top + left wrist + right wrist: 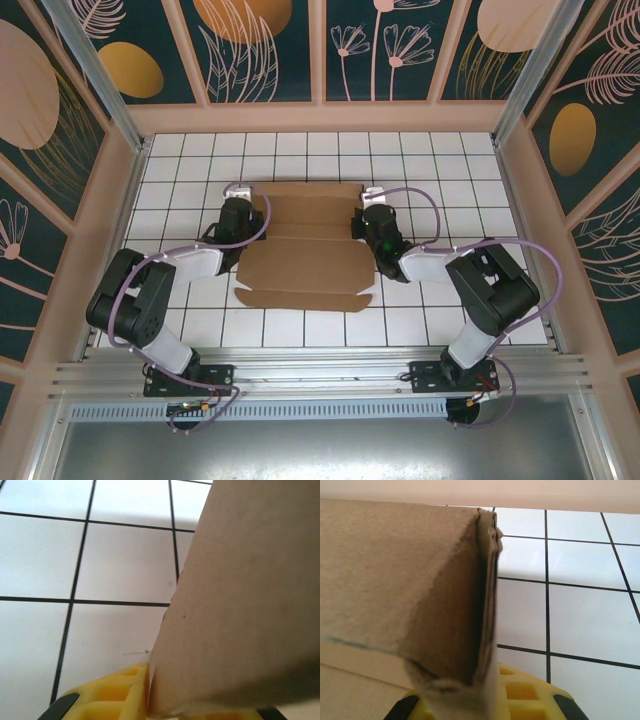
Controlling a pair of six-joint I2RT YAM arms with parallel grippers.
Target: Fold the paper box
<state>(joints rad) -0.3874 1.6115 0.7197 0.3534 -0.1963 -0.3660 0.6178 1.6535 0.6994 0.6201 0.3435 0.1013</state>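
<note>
The box (305, 262) lies mid-table (180, 170), mostly flat, while the left gripper (243, 197) and right gripper (371, 198) each pinch its far side edges, probably to raise the walls.

- White tiled worktop (180, 170), thin black grid lines, evenly lit, soft shadows.
- Dark teal wall panels (270, 50) all round, painted with pale flowers, leaves and orange discs.
- Pale pink frame (320, 117) edging the panels; silver posts (90, 70) at the far corners.
- Metal rail (320, 372) along the near edge, grey sheet (320, 450) below it.
</note>
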